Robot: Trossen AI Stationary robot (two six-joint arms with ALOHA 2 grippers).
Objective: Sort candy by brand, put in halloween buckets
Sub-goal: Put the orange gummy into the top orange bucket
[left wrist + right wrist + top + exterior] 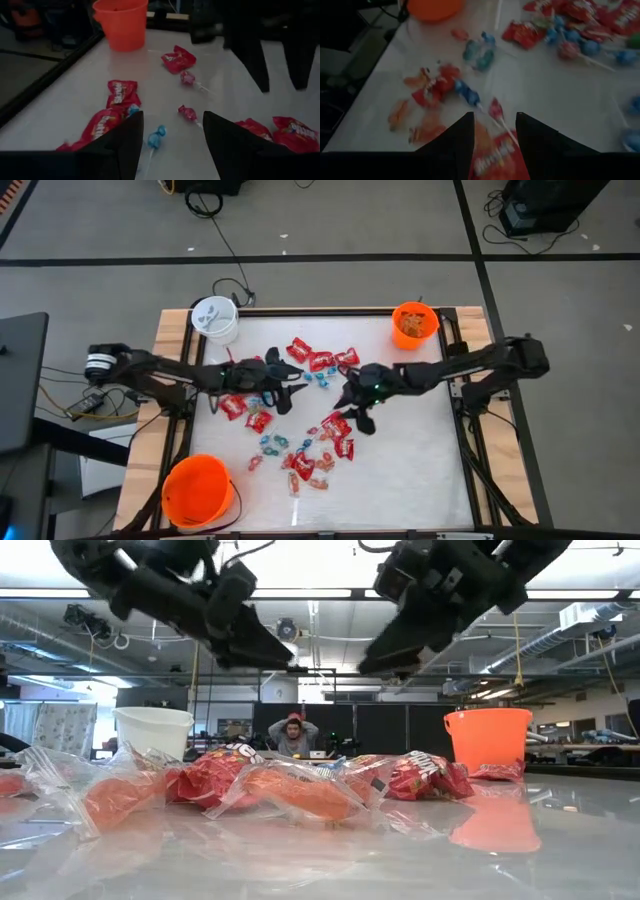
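We are holding the left gripper (pixel 170 137) open and empty over a blue lollipop (pixel 155 137) lying between its fingers. The right gripper (pixel 494 135) is hovering open, empty, above a red packet (pixel 495 157); buckets (pixel 414 323) are standing well apart.

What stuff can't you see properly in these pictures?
- Inside the white bucket: high view, too small to tell.
- Candy wrapper names: right wrist view, blurred.
- Larger orange bucket: missing from the low view, outside its edge.
- Candy beneath the left gripper: high view, covered by the arm.
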